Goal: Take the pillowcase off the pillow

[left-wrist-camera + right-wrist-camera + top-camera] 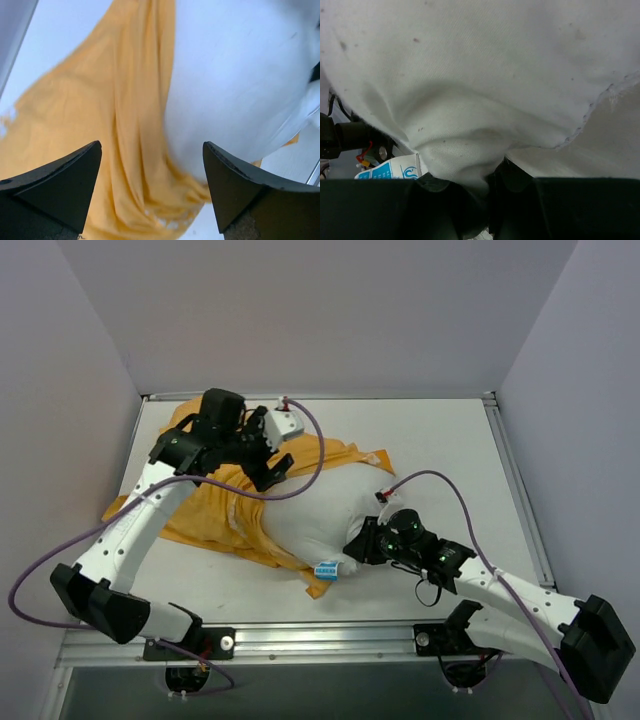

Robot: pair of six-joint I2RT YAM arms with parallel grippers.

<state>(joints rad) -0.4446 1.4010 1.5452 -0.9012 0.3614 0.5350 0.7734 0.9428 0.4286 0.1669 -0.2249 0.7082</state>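
The white pillow (315, 515) lies mid-table, its right half bare, with a blue-and-white tag (327, 568) at its near corner. The orange-yellow pillowcase (205, 515) is bunched over its left end; the printed face is hidden. My right gripper (360, 545) is shut on the pillow's near right corner; in the right wrist view white fabric (470, 100) is pinched between the jaws, the tag (390, 169) to the left. My left gripper (272, 468) is open and empty above the pillowcase's edge; its view shows the orange cloth (115, 125) and the pillow (235, 75) between its spread fingers (227, 180).
The table's metal rail (330, 638) runs along the near edge. Grey walls close the left, back and right sides. A purple cable (320, 455) loops over the pillow from the left wrist.
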